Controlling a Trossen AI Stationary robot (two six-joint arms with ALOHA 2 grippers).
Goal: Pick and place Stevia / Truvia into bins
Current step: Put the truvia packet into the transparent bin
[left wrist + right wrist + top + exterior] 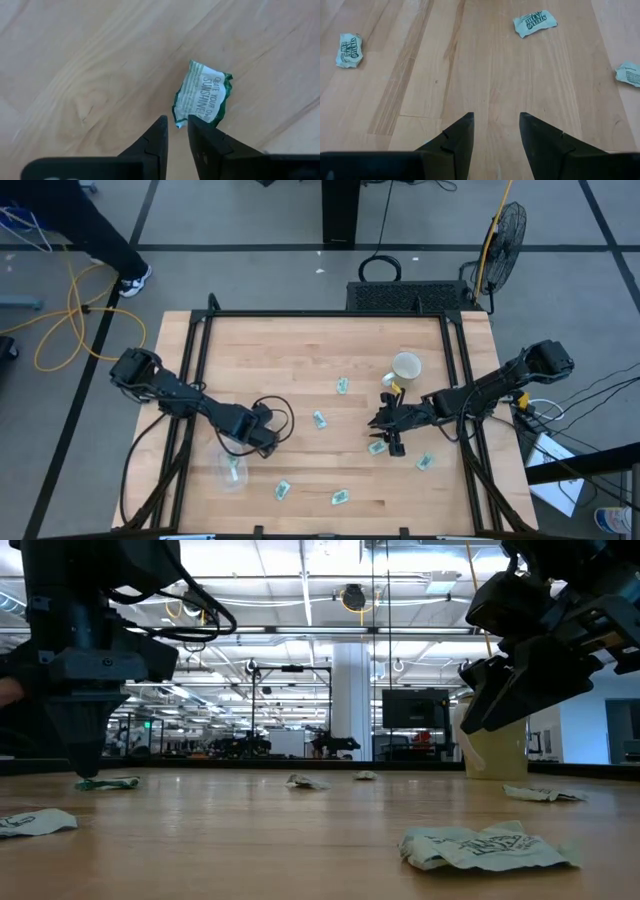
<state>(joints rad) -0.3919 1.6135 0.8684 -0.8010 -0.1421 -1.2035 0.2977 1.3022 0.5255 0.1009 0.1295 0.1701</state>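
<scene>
Several pale green and white Stevia packets lie flat on the wooden table (300, 350). A clear bowl (222, 476) stands near the left front corner with one packet (235, 468) showing inside its outline. My left gripper (176, 122) points down just right of the bowl. Its fingers are a narrow gap apart, and the corner of a crumpled packet (202, 95) lies at the gap. In the low view this gripper (88, 772) reaches table level beside that packet (108, 783). My right gripper (496, 120) hangs open above bare wood, close to a packet (377, 447). My left gripper comes from above, pointing down. One fingertip (197, 125) lies over the packet's near edge (200, 116), and the packet's corner shows in the gap. The packet lies flat on the table. Whether the fingers touch it, I cannot tell.
A cream mug (406, 366) stands at the far right of the table, behind my right gripper (390, 430). Other packets lie at mid-table (320, 420), farther back (343, 385), at the near edge (283, 491) (340, 498) and right (424, 463). A cable loops beside my left gripper.
</scene>
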